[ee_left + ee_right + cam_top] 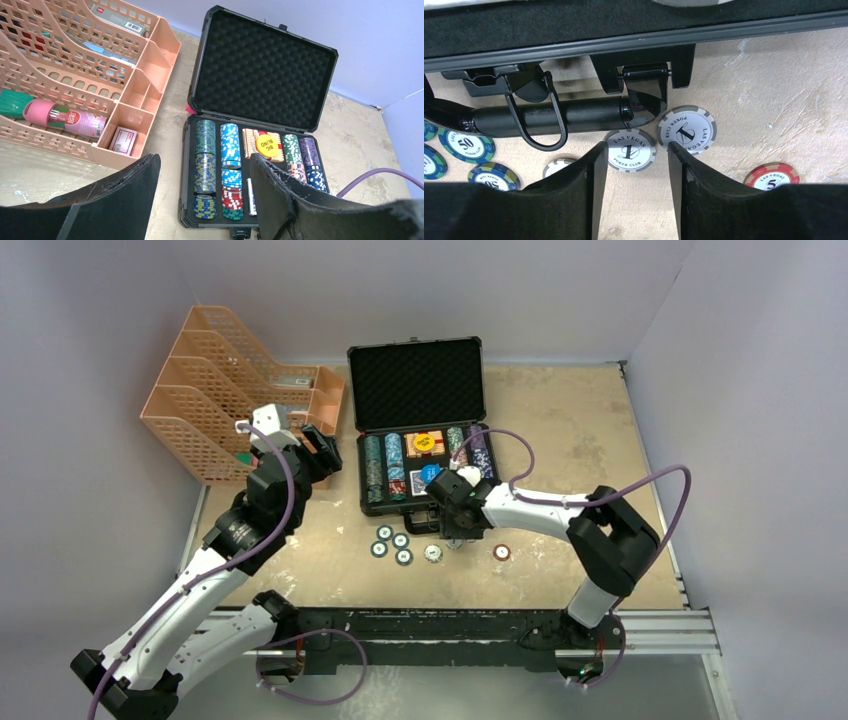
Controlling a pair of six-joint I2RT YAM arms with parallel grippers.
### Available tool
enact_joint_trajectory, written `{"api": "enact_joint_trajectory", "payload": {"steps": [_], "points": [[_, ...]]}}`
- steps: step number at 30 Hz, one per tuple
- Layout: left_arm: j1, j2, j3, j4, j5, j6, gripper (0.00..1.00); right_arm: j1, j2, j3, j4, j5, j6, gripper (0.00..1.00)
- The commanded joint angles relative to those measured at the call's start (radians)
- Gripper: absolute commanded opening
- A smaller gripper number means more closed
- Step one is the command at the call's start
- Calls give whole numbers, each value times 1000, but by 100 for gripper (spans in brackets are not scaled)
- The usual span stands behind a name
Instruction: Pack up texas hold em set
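The black case [417, 378] stands open at the back, foam lid up, with rows of chips [385, 465] and a blue-white card deck [430, 474] in its tray. Several loose chips lie in front of it: green-blue ones [392, 544], a grey one [433, 553] and a red one [501, 552]. My right gripper [453, 538] is open and low over the table by the case handle [549, 117]. A grey chip [630, 150] lies just beyond its tips [635, 148], another grey chip [686, 130] to the right. My left gripper [322, 448] is open and empty, left of the case [204, 162].
The orange mesh file organiser [230, 390] stands at the back left, close to my left gripper, and holds a pink bottle [65, 119] and small boxes. A red chip [771, 176] lies right of my right fingers. Grey walls enclose the table.
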State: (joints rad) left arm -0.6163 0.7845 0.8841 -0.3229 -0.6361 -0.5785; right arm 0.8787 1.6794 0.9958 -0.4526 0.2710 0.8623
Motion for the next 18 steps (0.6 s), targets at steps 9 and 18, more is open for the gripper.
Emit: {"api": "enact_joint_trajectory", "payload": {"steps": [9,18], "points": [[5,-8,3,26,-13,25,66,64,42,85,-125,85,49,50],[5,-9,2,29,-2,27,66,83,3,99,-172,139,104,54]]}}
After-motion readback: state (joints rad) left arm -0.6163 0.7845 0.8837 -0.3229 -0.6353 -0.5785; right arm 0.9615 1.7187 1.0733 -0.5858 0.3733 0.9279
